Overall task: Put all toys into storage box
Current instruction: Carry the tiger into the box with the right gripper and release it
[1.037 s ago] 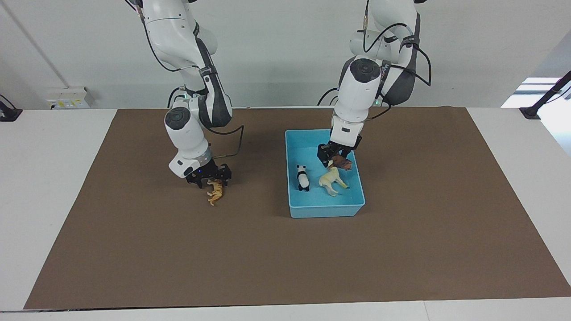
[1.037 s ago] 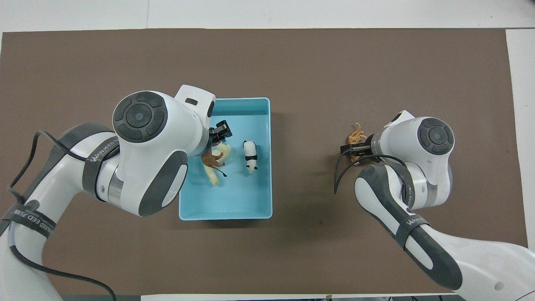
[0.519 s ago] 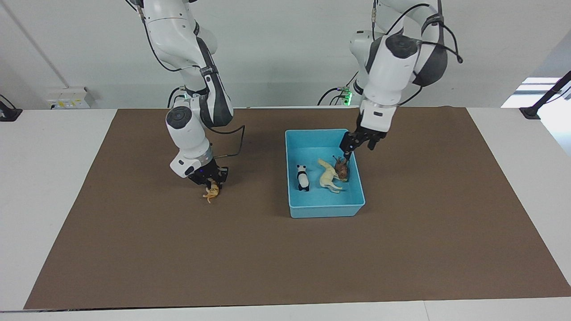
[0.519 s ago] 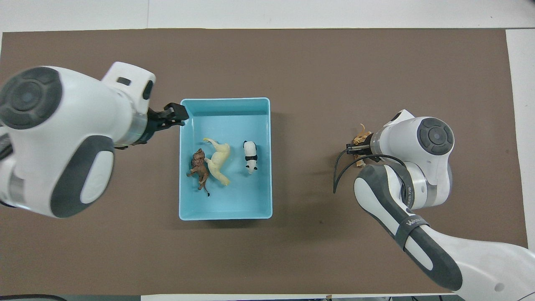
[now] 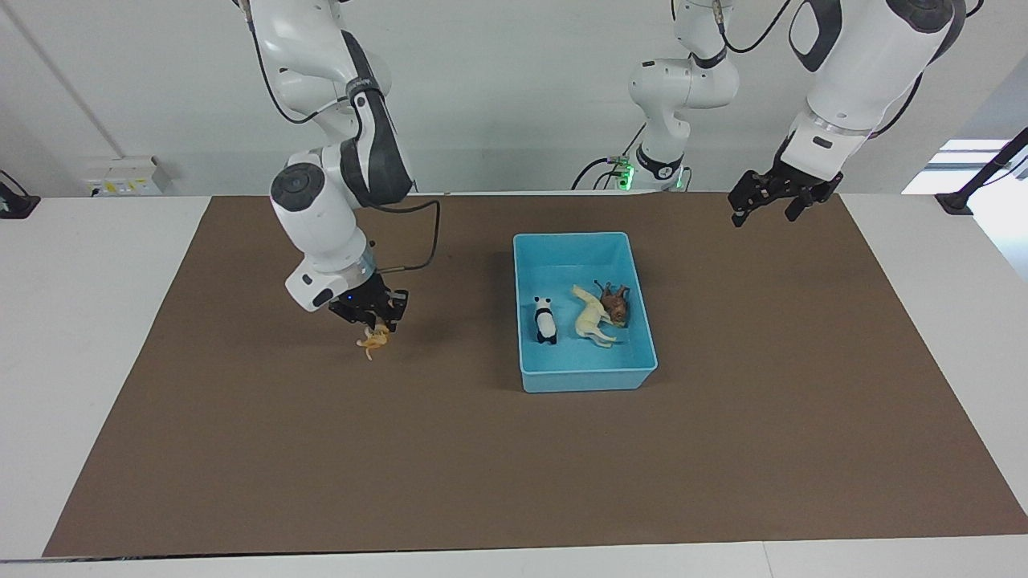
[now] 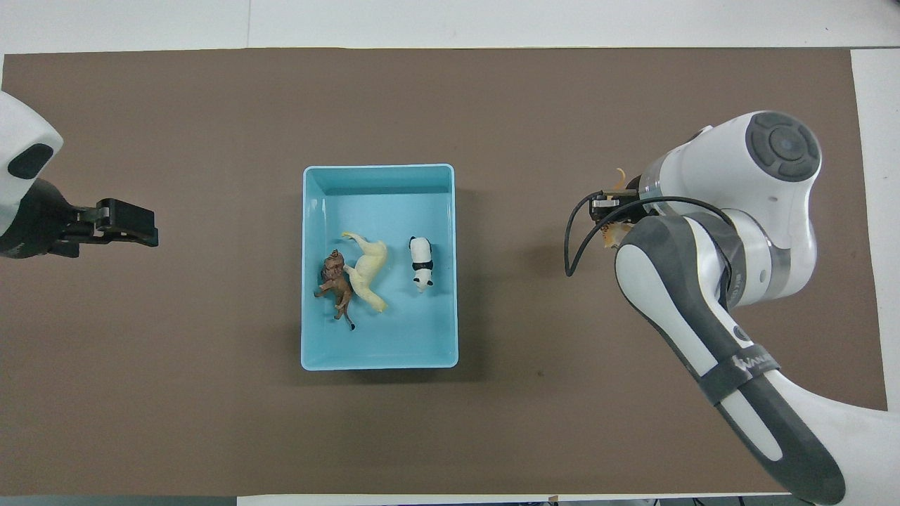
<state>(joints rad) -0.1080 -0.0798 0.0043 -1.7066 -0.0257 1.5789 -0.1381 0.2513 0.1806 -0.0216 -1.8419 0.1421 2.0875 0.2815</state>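
The light blue storage box (image 5: 586, 377) stands mid-mat and holds the panda (image 5: 545, 319), the cream llama (image 5: 593, 315) and the dark brown lion (image 5: 617, 303), the last two lying side by side. My right gripper (image 5: 373, 325) is shut on the orange tiger (image 5: 373, 339), which hangs just above the mat toward the right arm's end. My left gripper (image 5: 761, 217) is open and empty, raised over the mat toward the left arm's end. In the overhead view the box (image 6: 380, 362), panda (image 6: 421, 263), llama (image 6: 367, 268), lion (image 6: 336, 278), tiger (image 6: 609, 236) and left gripper (image 6: 130, 226) show.
A brown mat (image 5: 514, 482) covers the white table. A black cable loops off the right wrist (image 5: 430, 241). A wall socket box (image 5: 124, 177) sits at the table's edge by the right arm's end.
My left gripper let go of the lion in the box, then rose and swung away toward its own end. My right gripper closed on the tiger and lifted it slightly.
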